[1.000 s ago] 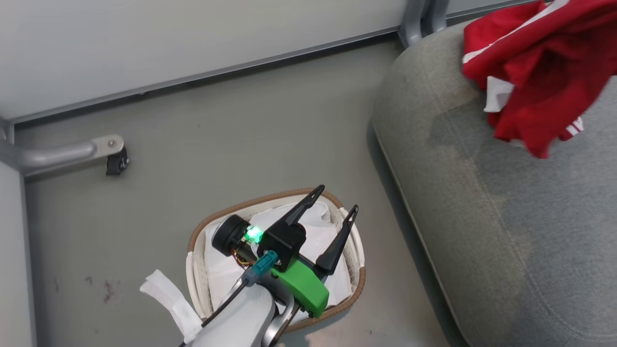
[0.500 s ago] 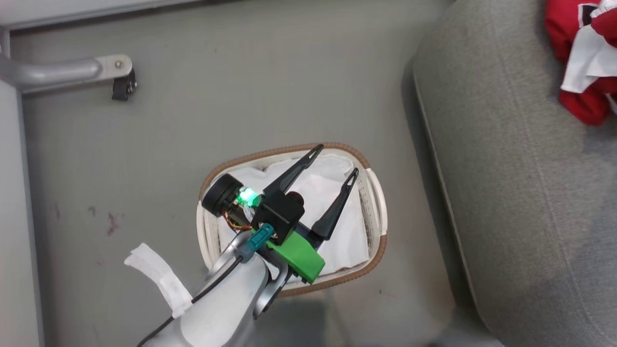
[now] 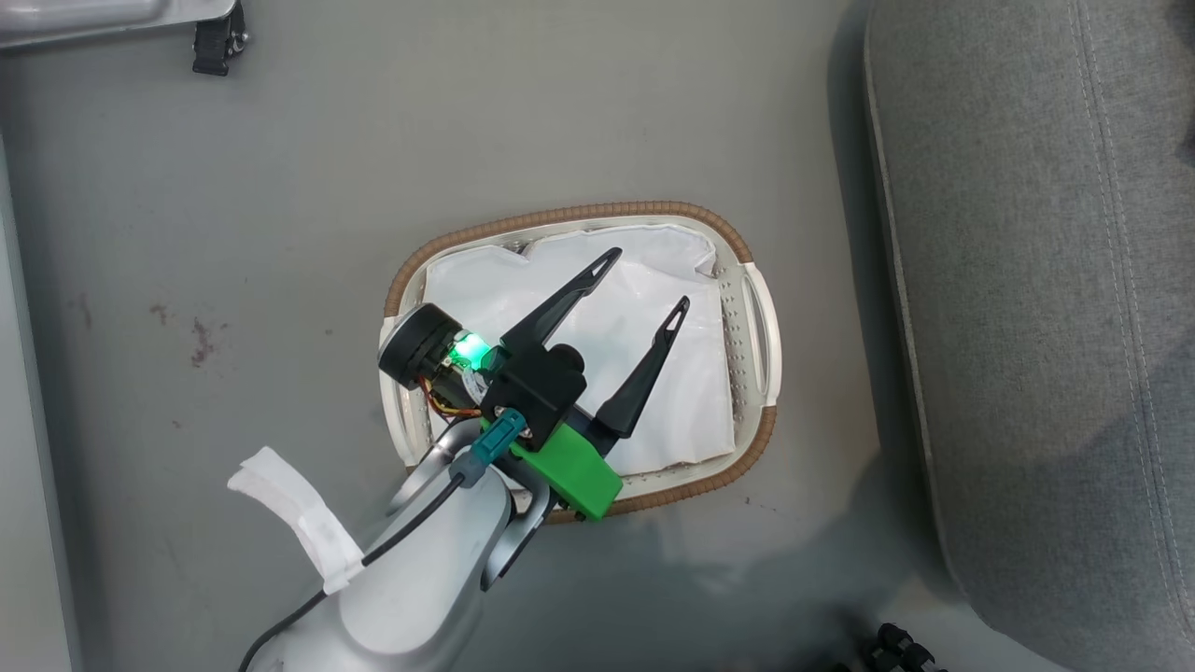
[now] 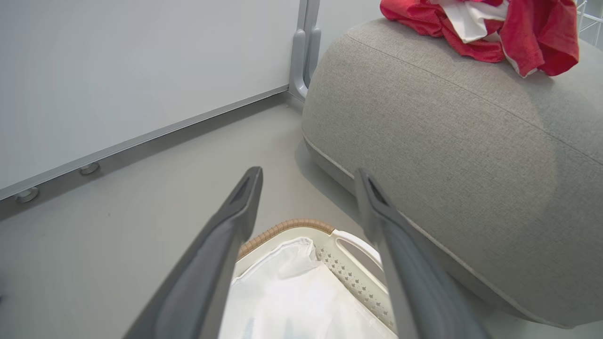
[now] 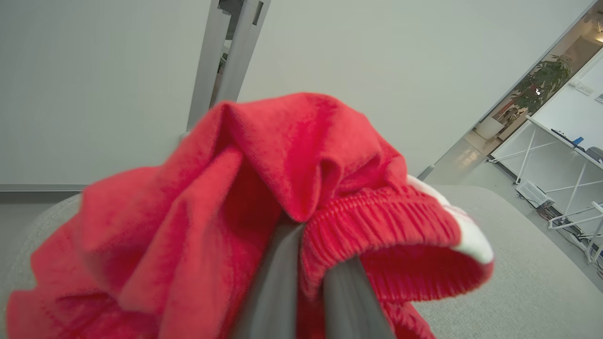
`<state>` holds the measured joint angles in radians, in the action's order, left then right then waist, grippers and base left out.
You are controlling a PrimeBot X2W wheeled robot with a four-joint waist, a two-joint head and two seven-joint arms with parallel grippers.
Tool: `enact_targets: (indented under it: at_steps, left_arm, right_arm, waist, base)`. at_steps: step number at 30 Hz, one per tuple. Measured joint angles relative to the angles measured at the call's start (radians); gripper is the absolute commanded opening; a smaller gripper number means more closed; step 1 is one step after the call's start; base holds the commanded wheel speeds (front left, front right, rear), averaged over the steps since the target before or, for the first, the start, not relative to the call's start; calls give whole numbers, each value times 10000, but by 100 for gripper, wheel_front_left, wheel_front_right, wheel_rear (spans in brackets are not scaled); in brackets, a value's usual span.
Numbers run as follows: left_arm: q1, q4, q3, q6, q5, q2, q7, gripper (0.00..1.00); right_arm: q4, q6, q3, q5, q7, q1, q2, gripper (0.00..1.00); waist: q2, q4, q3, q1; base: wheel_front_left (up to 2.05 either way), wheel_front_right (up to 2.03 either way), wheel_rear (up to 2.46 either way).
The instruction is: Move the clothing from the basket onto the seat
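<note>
Downward tips my head since a second ago, so the basket (image 3: 579,213) now sits mid-frame in the head view instead of at its bottom edge. That is the camera shifting, not the basket. My left tool (image 3: 651,277) hangs over the basket as it did then, fingers spread wide and gripping nothing, with the white liner (image 3: 686,401) beneath them. I see no red left on that liner.

The clothing (image 5: 292,150) is at the seat (image 3: 1027,280). At the upper right of the left wrist view a red and white heap lies on the grey cushion top. In the right wrist view my right tool (image 5: 308,263) is clenched on a fold of red fabric by its elastic band, with grey cushion at the lower right of that frame.

I judge this the last step, setting the load down on the seat. Next I need to release the right tool's pinch with the fabric well in from the rounded edge, then draw the fingers back along their own line so the elastic does not snag and drag the heap toward the floor (image 3: 280,233).
</note>
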<state>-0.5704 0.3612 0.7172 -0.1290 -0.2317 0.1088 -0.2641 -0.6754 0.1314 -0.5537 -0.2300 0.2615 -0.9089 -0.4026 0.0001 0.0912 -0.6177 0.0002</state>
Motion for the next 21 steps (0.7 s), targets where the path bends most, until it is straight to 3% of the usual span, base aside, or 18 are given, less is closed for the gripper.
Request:
enact_targets:
  at_steps: [2,4,5,12,21]
  left_arm:
    - [1,17,-29,0,2,0,0,100]
    - [1,25,-58,0,13,-8,0,100]
    - [1,31,-79,0,29,-13,0,100]
    - [41,36,-169,0,40,-19,0,100]
    - [412,75,-276,0,-144,-113,0,100]
  right_arm:
    - [142,0,-73,-6,2,89,88,6]
    - [236,0,-140,-17,2,258,161,46]
    - [293,0,-153,-17,2,340,198,98]
    - [790,0,-61,146,4,902,472,100]
    - [1122,0,782,602,2,2032,600,100]
  waist:
    - [0,40,-65,0]
    - [0,91,-61,0]
    - [0,115,-45,-1]
    - [0,266,261,0]
    - [0,426,1082,-2]
  base:
    - [0,0,0]
    - [0,0,0]
    - [0,0,0]
    - [0,0,0]
    - [0,0,0]
